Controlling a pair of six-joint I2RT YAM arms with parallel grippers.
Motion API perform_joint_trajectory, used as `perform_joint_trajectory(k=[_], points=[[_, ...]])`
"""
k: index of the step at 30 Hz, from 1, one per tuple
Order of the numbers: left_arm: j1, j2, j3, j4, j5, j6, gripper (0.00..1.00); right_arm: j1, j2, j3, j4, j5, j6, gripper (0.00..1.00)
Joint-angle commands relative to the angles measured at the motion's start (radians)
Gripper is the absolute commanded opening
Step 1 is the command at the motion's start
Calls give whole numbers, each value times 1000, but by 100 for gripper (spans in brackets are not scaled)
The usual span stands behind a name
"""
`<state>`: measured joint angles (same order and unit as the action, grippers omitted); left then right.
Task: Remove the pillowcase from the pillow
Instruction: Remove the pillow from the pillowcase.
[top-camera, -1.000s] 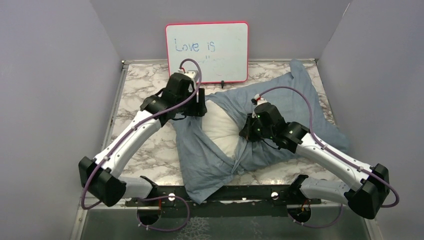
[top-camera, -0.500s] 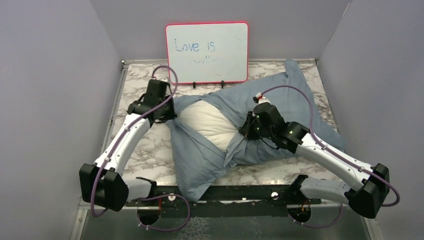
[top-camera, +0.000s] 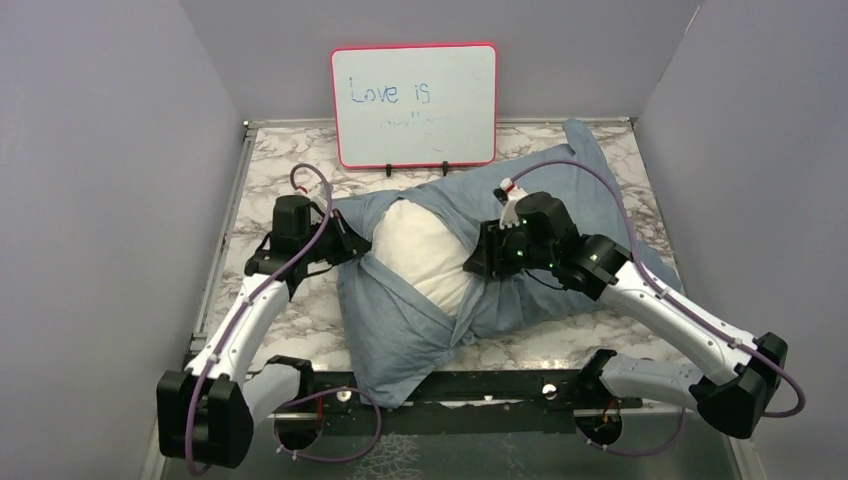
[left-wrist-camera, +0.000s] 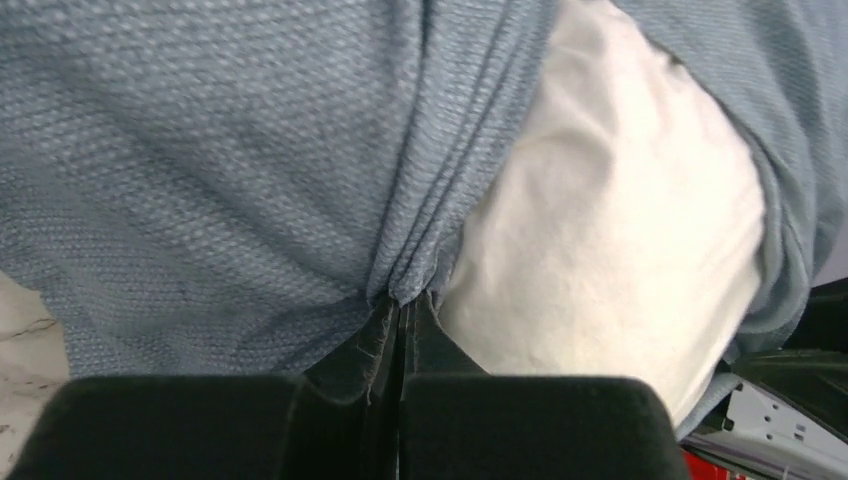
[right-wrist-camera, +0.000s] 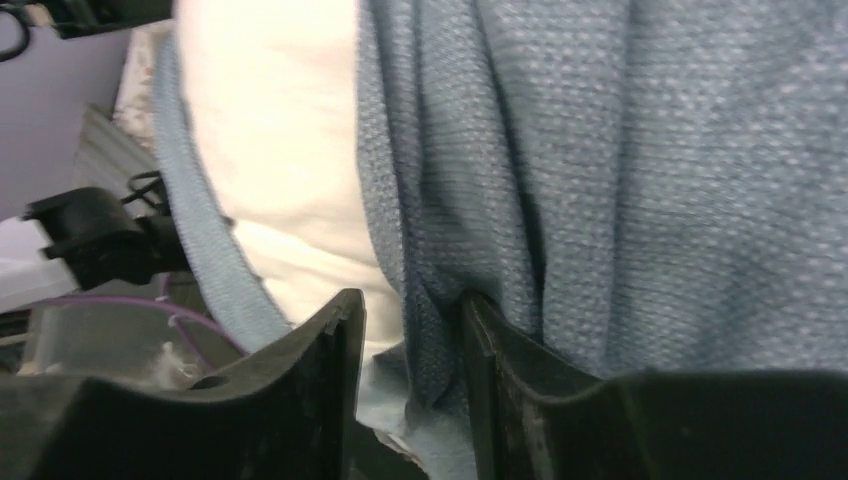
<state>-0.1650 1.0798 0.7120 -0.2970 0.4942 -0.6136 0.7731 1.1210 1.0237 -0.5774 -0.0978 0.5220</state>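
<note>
Whiteboard (top-camera: 414, 104) reading "Love is", L pincer (left-wrist-camera: 402, 306) clamped on pillowcase (left-wrist-camera: 200, 150), R pincer (right-wrist-camera: 410, 308) apart, pillow (top-camera: 425, 250) part-exposed

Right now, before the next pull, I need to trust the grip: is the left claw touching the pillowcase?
Touching. The left wrist view shows the left claw pinched shut on a bunched fold of the pillowcase, with no gap.

Whiteboard (top-camera: 414, 105) (upright) just behind pillowcase (top-camera: 400, 335)

pillowcase (top-camera: 405, 325) edge farther left
</note>
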Motion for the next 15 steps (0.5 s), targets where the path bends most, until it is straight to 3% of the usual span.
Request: perform_joint_trajectory(k=[1, 7, 15], points=[[-27, -114, -38, -36, 119, -22, 0, -1, -47, 82, 4, -141, -37, 51], [-28, -191, -72, -55, 107, -39, 0, 19, 22, 214, 36, -250, -70, 55], [-28, -216, -74, -62, 133, -51, 0, 204, 258, 445, -87, 55, -134, 56]])
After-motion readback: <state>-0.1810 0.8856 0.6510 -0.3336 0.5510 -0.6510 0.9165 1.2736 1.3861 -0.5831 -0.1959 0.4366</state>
